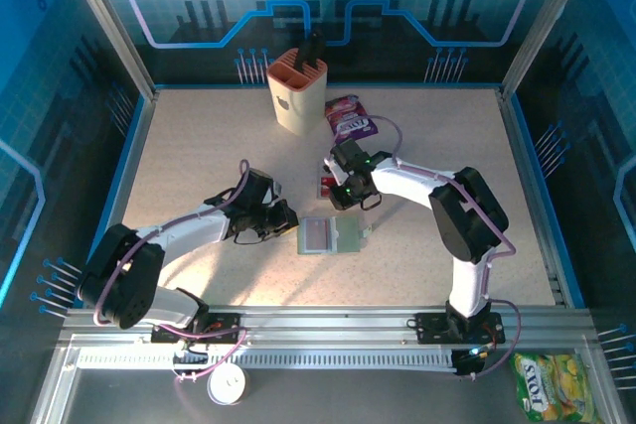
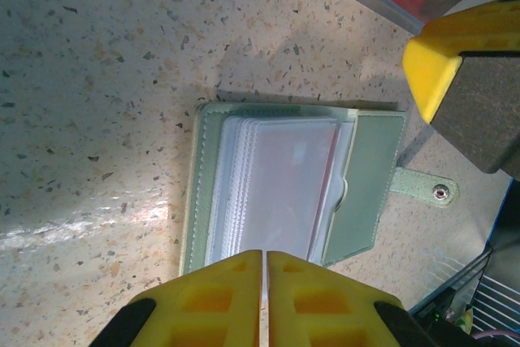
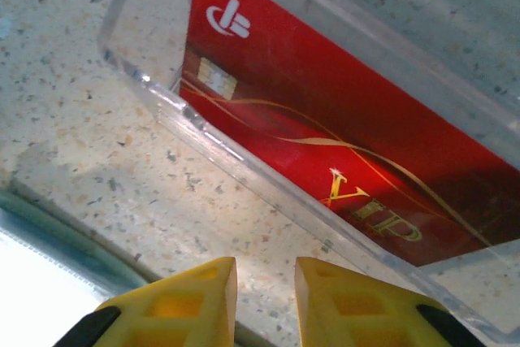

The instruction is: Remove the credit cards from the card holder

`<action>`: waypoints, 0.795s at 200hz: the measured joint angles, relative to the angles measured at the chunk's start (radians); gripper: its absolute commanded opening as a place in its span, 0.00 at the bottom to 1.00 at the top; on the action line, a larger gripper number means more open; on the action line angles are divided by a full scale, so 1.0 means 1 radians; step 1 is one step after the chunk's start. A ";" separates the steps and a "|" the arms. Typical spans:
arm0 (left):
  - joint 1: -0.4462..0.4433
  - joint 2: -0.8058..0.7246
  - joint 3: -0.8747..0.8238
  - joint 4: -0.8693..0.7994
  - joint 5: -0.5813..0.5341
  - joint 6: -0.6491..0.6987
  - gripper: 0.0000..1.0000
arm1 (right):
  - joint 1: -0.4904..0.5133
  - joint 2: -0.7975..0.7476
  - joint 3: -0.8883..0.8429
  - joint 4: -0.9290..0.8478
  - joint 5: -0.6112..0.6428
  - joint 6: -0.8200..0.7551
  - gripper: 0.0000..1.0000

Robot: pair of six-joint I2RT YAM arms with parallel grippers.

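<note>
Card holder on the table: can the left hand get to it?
Probably yes. The card holder lies open right in front of the left hand, with nothing between them. The hand is shut, though.

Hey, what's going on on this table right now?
A robot is working on a card holder. It lies open on the table, clear sleeves up. The left gripper, shut, sits at its edge. The right gripper, slightly open and empty, hovers by a clear tray holding a red card.
</note>
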 measured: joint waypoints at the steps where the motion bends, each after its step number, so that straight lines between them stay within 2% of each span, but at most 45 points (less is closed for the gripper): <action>1: 0.000 0.000 0.000 0.000 0.000 0.000 0.11 | 0.000 0.001 0.001 0.000 0.000 0.000 0.27; 87: -0.008 0.019 0.000 0.004 0.000 -0.007 0.11 | 0.000 0.003 0.017 0.002 0.013 0.003 0.27; 118: -0.029 0.045 0.000 0.014 0.002 -0.010 0.09 | 0.000 -0.055 -0.014 0.014 -0.049 0.077 0.28; 159: -0.033 0.066 0.000 0.026 0.004 -0.025 0.06 | 0.014 -0.145 -0.120 0.103 -0.179 0.253 0.27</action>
